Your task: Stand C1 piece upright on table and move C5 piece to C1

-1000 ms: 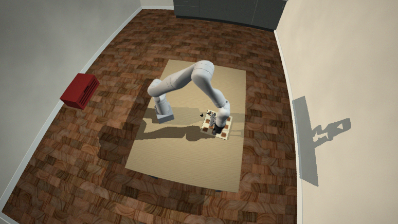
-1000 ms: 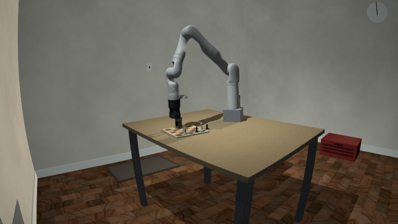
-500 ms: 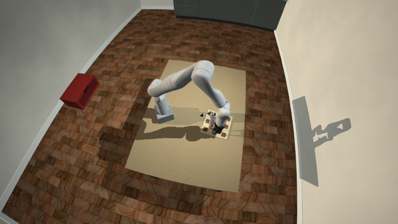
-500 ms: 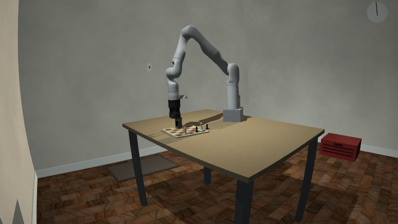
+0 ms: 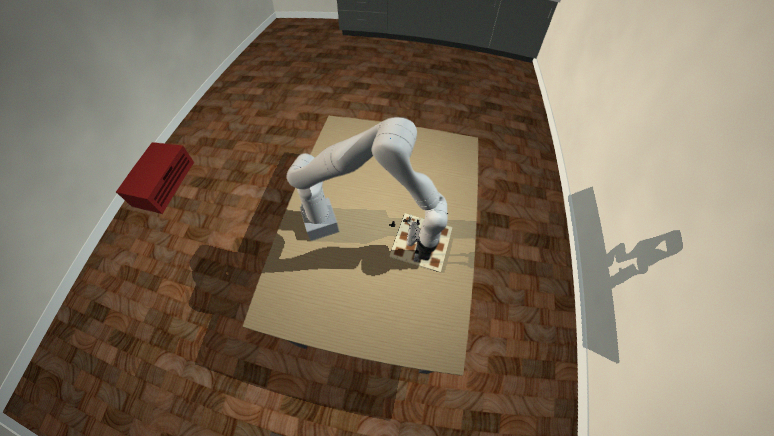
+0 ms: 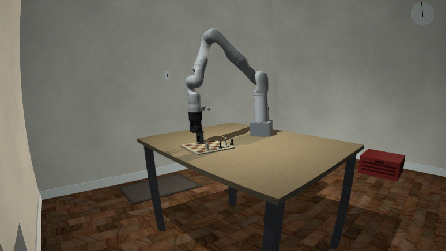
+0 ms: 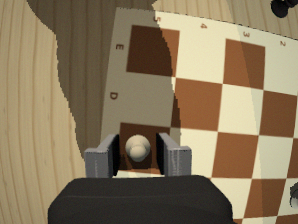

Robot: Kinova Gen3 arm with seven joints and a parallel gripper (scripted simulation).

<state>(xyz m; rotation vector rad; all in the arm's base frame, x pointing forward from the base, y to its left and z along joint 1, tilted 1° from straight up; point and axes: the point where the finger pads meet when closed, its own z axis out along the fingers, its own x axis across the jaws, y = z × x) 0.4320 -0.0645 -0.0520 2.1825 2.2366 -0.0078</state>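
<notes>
A white pawn (image 7: 137, 147) stands upright on a dark square at the edge of the chessboard (image 7: 200, 43) (image 5: 436, 262) (image 6: 193, 147). My gripper (image 7: 137, 148) (image 6: 199, 137) (image 5: 421, 253) is lowered over it, one finger on each side of the pawn's head. A small gap shows on both sides, so the fingers are open around it. A small black piece (image 7: 282, 4) (image 5: 391, 223) stands on the table just off the board's far corner.
Other pieces stand on the board: a white one (image 6: 207, 146), a black one (image 6: 220, 144) and a taller white one (image 6: 225, 141). The arm's base (image 6: 260, 128) sits behind the board. The board lies near the table's edge (image 6: 162, 148).
</notes>
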